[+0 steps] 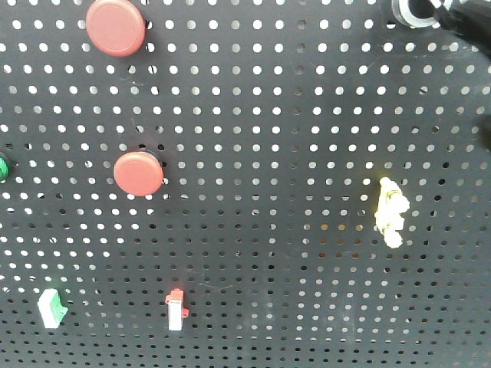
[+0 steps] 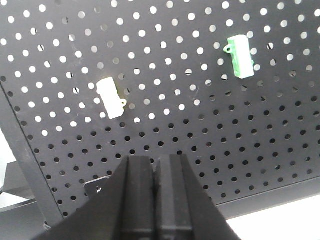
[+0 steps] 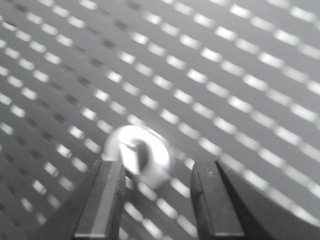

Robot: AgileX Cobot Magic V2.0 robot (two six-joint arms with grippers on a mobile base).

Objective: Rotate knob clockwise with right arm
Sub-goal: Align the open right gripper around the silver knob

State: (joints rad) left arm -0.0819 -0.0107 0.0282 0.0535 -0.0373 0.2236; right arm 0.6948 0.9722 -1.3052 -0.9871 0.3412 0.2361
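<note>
Now, right claw (image 3: 160,200): spread wide and holding nothing, its two dark fingers (image 3: 107,200) filling the foreground of the wrist view.
Knob (image 3: 140,155): just beyond those fingertips, blurred, silver rim bright. It lies nearer the finger on the picture's left than the other, and whether anything touches it cannot be told.
Left claw (image 2: 156,190): drawn narrow, fingers all but together with nothing between them. It points at the lower part of the board, where a white switch (image 2: 111,97) and a green switch (image 2: 240,56) are mounted.
Right arm (image 1: 468,27): a dark shape at the top right of the front view, right beside the knob, which the frame edge cuts in half.
Pegboard (image 1: 307,153): black, perforated and upright, carrying a yellow switch (image 1: 390,212) below the knob and a lower red button (image 1: 139,172) well to the left.
Progress: approach looks nearly complete, with the knob lined up between the open fingers. Closing on it and the clockwise turn both appear left to do. The bar's angle is too blurred to read.
</note>
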